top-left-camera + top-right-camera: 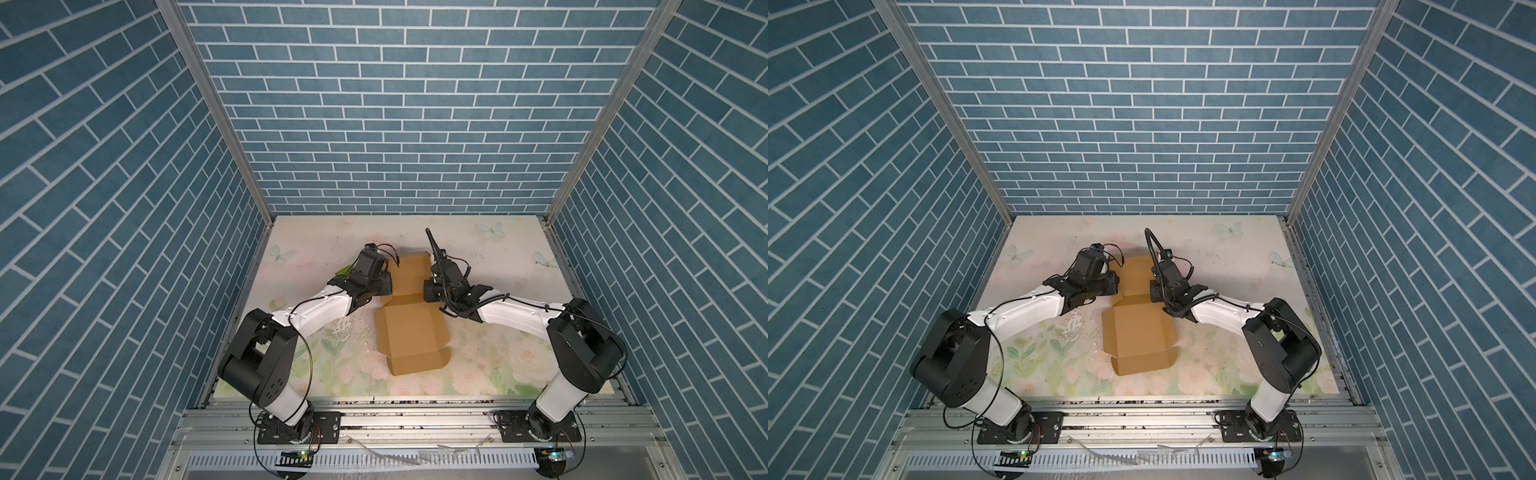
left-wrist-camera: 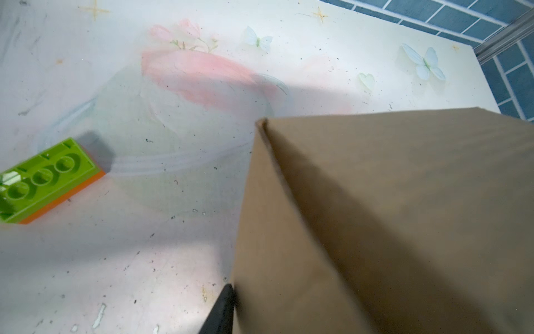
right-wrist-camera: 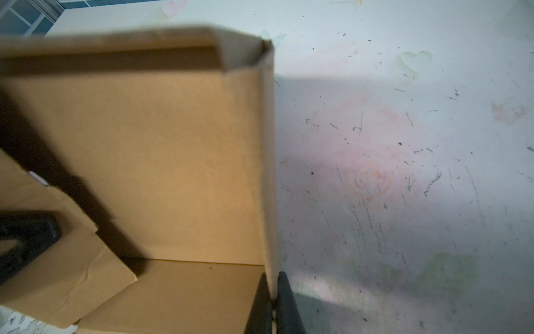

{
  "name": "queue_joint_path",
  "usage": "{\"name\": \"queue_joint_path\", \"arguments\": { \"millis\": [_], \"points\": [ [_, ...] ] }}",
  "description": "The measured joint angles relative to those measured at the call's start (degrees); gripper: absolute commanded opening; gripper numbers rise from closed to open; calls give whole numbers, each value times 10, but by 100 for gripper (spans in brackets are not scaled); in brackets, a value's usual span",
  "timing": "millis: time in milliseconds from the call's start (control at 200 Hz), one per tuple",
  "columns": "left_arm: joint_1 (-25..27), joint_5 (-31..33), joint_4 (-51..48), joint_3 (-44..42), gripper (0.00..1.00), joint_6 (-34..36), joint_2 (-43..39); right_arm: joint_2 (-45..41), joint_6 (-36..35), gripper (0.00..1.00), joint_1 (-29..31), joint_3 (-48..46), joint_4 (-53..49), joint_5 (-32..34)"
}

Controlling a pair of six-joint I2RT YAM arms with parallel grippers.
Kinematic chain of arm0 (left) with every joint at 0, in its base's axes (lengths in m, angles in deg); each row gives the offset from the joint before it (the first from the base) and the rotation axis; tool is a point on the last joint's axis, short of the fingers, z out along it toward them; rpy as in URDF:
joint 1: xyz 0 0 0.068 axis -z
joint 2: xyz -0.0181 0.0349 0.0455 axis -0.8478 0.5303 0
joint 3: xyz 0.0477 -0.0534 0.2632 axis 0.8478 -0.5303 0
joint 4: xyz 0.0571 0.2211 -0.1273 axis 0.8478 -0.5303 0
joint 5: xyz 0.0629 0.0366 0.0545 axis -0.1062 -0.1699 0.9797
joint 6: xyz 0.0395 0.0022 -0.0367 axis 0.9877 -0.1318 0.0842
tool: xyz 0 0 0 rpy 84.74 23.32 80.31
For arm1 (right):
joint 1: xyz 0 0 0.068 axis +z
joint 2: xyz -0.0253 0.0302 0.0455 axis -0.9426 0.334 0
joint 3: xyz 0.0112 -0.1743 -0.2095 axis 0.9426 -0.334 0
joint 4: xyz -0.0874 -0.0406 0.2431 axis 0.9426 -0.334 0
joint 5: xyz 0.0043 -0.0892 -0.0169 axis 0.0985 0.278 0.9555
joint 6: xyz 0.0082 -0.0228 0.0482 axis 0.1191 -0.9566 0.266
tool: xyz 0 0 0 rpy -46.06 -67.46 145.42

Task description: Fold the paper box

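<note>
The paper box [image 1: 409,328] [image 1: 1136,328] lies half folded mid-table, its near panels flat and its far part partly raised between both grippers. My right gripper [image 3: 273,289] is shut on the thin upright side wall of the box [image 3: 159,159], one finger inside and one outside. It reaches the box's right edge in both top views [image 1: 428,291] [image 1: 1153,291]. My left gripper [image 1: 388,284] [image 1: 1115,282] is at the box's left edge. In the left wrist view one black finger [image 2: 222,306] rests against the outside of a raised brown wall [image 2: 375,217], which hides the other finger.
A green toy brick [image 2: 46,179] with an orange underside lies on the floral mat [image 1: 478,365], left of the box and beyond my left arm. Blue brick-pattern walls [image 1: 395,124] enclose the table on three sides. An aluminium rail [image 1: 415,415] runs along the front.
</note>
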Motion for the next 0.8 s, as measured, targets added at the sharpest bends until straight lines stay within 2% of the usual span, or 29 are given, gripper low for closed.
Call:
{"name": "queue_joint_path", "arguments": {
  "millis": [240,795],
  "points": [
    [1,12,-11,12,19,22,8,-9,30,0,1,1,-29,-16],
    [34,58,-209,166,19,103,80,-12,138,0,5,69,-199,-48]
  ]
}}
